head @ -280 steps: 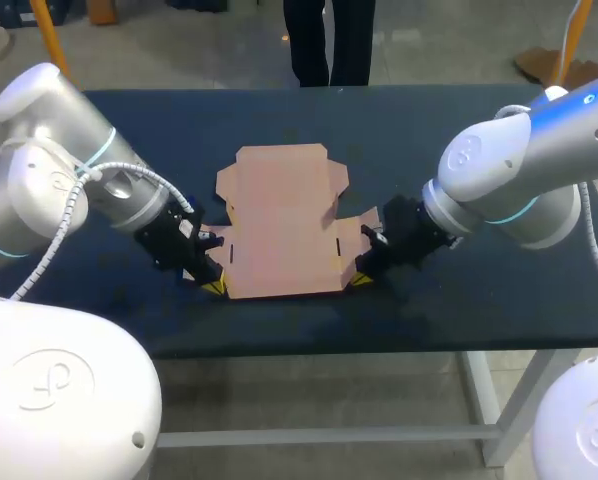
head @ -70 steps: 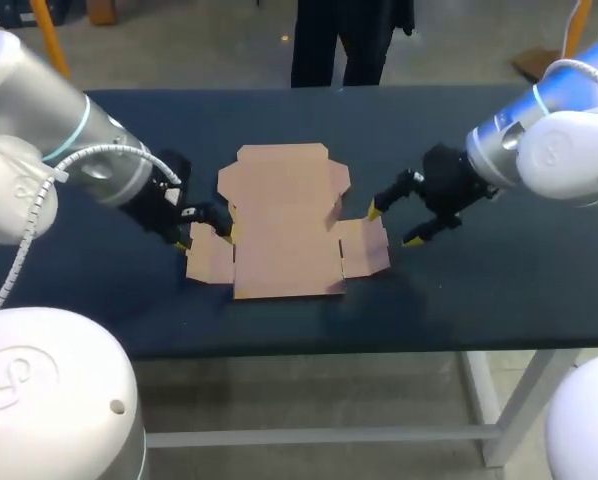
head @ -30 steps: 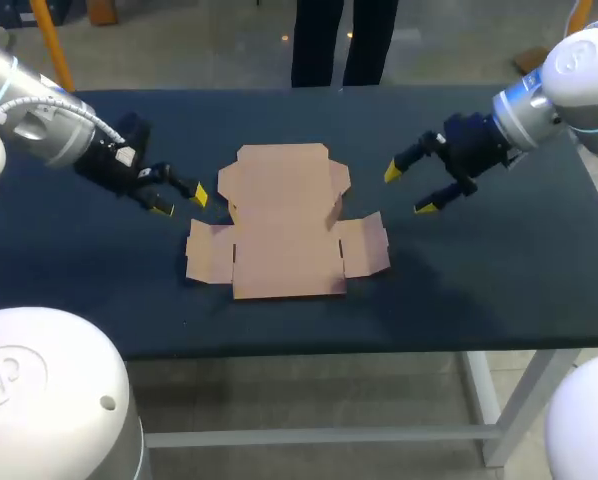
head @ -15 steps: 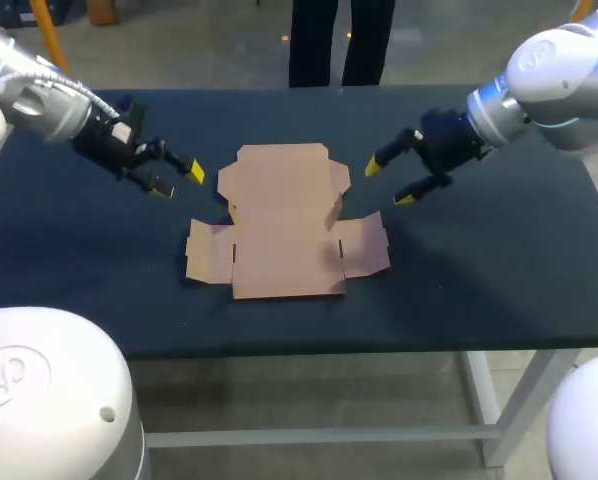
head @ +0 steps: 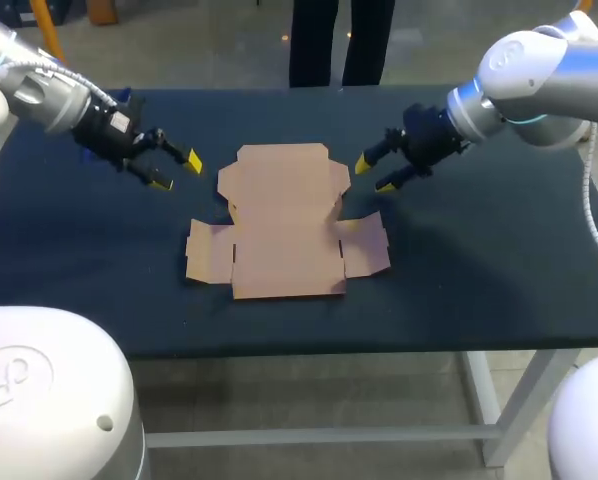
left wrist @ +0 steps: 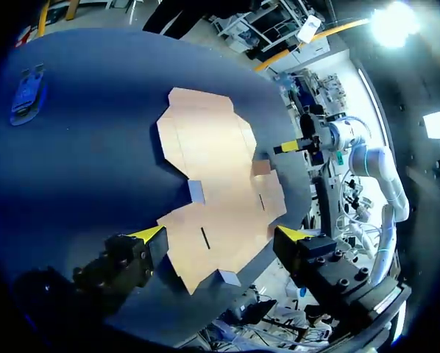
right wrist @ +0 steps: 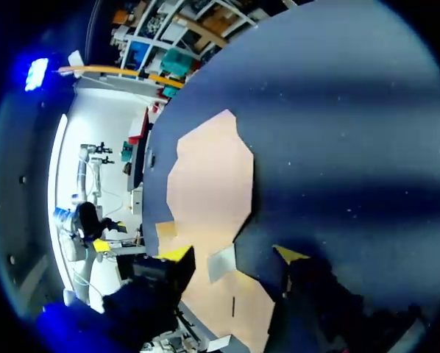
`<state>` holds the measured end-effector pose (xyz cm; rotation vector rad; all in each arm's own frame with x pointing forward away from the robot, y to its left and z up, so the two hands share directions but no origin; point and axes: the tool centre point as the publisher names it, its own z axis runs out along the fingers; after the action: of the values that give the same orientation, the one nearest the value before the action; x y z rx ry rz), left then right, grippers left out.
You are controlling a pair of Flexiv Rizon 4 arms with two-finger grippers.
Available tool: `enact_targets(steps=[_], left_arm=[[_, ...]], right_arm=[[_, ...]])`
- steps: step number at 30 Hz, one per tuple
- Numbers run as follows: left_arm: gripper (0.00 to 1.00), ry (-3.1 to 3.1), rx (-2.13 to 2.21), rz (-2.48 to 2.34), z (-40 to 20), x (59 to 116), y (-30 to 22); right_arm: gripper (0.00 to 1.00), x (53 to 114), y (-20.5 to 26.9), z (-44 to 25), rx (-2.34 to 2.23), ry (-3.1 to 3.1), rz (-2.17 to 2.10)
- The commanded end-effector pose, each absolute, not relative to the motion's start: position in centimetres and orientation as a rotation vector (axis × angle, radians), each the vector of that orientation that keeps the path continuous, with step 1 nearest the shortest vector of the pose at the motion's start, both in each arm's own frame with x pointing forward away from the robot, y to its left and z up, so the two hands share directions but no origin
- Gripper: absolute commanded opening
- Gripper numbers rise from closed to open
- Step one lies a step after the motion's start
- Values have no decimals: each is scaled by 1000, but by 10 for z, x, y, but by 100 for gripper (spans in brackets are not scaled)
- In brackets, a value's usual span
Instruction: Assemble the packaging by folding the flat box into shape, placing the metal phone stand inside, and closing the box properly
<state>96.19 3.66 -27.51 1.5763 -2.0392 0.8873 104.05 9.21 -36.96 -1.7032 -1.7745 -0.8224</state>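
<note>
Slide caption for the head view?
Flat cardboard box lies unfolded; left gripper and right gripper, both open, flank its far end.

The spread tool [left wrist: 220, 235] faces the flat box [left wrist: 216, 184].

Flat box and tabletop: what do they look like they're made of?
The flat box looks like plain brown cardboard with a matte finish, judging by its die-cut flaps, slots and crease lines. The table has a dark navy top with no shine, probably a cloth or mat covering, though the pictures leave that open.
</note>
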Motion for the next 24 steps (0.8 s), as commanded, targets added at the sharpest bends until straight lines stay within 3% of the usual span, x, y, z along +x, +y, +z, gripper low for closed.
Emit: enact_targets(steps=[1, 24], left_arm=[[100, -2034, 1553, 860, -276, 971, 40], [100, -1993, 1564, 856, -273, 985, 48]], right_arm=[[62, 1054, 94, -380, -1665, -1766, -818], [49, 1095, 117, -405, -1645, -1716, -933]])
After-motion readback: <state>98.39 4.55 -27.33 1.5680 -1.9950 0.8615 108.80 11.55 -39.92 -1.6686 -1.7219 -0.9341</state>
